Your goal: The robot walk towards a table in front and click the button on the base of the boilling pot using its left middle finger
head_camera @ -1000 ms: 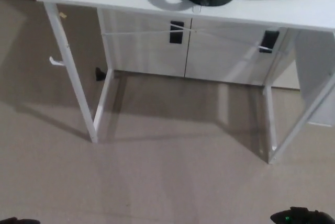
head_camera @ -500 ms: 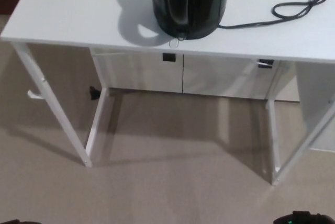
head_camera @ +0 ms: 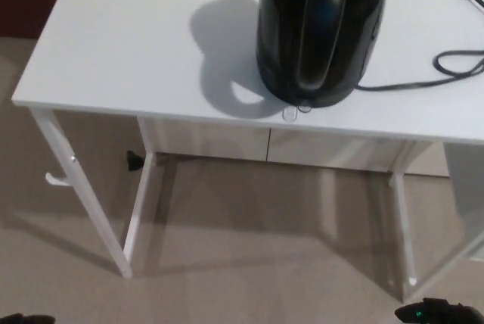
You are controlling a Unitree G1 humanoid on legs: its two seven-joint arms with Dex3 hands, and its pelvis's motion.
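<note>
Black boiling pot [head_camera: 321,32] standing near the front edge of a white table [head_camera: 128,51], small button [head_camera: 291,113] at its base, black cord [head_camera: 446,63] trailing right, right hand [head_camera: 439,313] barely visible at the bottom edge, fingers' state impossible to tell.

only dark edges of both arms show at the bottom corners.

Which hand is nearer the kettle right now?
Right hand, marginally: it shows at the bottom edge, below-right of the kettle. The left hand is at the bottom-left corner, farther. Both are far off.
</note>
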